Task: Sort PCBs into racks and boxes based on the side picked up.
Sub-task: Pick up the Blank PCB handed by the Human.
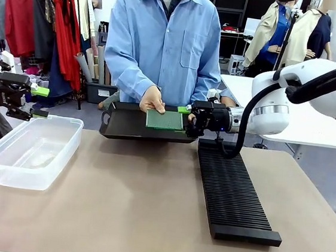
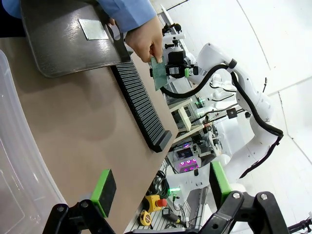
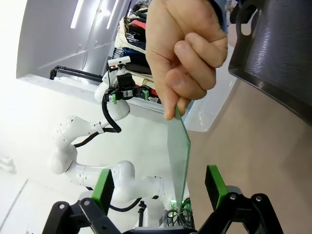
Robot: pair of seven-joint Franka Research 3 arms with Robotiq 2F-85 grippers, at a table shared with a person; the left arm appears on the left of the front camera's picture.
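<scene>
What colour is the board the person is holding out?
The PCB is green; the front view shows it best.

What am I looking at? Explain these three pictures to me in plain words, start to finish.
Two white robot arms share a table with a person. The front picture looks across the table from the robot's side. The other two come from cameras on each arm's wrist, looking along its fingers. On the table lie a clear plastic tub and a long black slotted rack. A black tray is at the far edge, by the person. The person's hand holds out a green circuit board. The robot's right hand is open, with its fingers on either side of the board and not clamped on it. The left hand hovers open by the tub.
</scene>
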